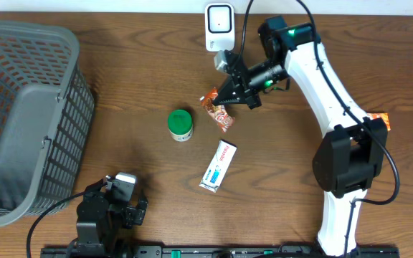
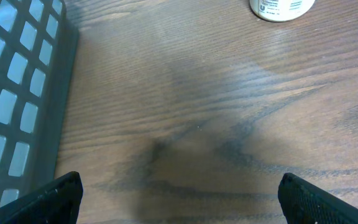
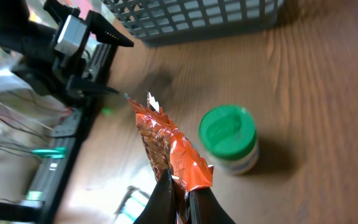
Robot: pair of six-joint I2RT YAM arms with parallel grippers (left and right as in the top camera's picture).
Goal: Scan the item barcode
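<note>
The item, a crinkled orange snack packet [image 1: 218, 110] [image 3: 169, 146], hangs above the table with my right gripper [image 1: 231, 92] [image 3: 182, 196] shut on its end. It is held just below and in front of the white barcode scanner [image 1: 219, 25] at the table's far edge. Which face of the packet bears the barcode I cannot tell. My left gripper [image 1: 117, 192] [image 2: 179, 202] rests low near the front left, open, its fingertips [image 2: 58, 198] wide apart over bare wood with nothing between them.
A green-lidded white jar [image 1: 181, 125] [image 3: 229, 137] [image 2: 281, 7] stands left of the packet. A white and blue bar wrapper [image 1: 218, 166] lies nearer the front. A grey basket [image 1: 20, 107] [image 2: 17, 93] fills the left side. A small orange object [image 1: 378, 118] sits beside the right arm.
</note>
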